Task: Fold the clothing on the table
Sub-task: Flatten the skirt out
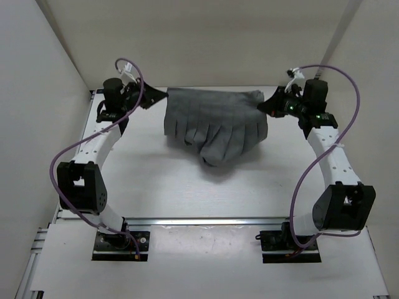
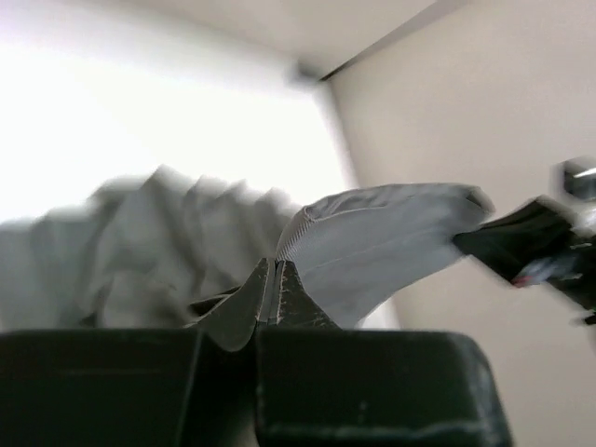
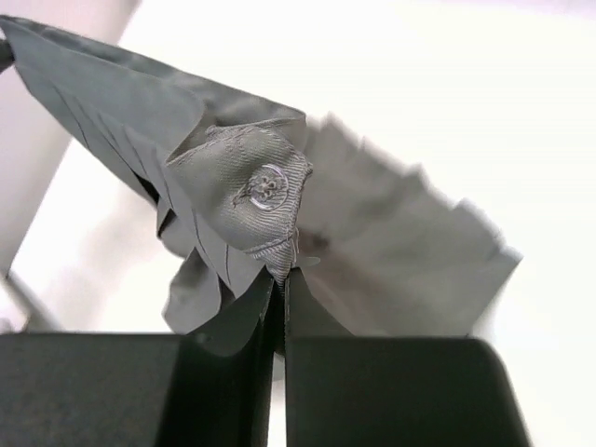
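Observation:
The clothing, a dark grey pleated garment, hangs stretched between both grippers above the far half of the white table; its lower part droops toward the table. My left gripper is shut on the garment's upper left corner, and the band runs off from my jaws toward the right arm. My right gripper is shut on the upper right corner; a buttoned waistband tab sits just above the closed fingertips. Pleats fan out behind it.
White side walls stand left, right and behind. A metal rail runs along the near table edge between the arm bases. Purple cables loop over both arms.

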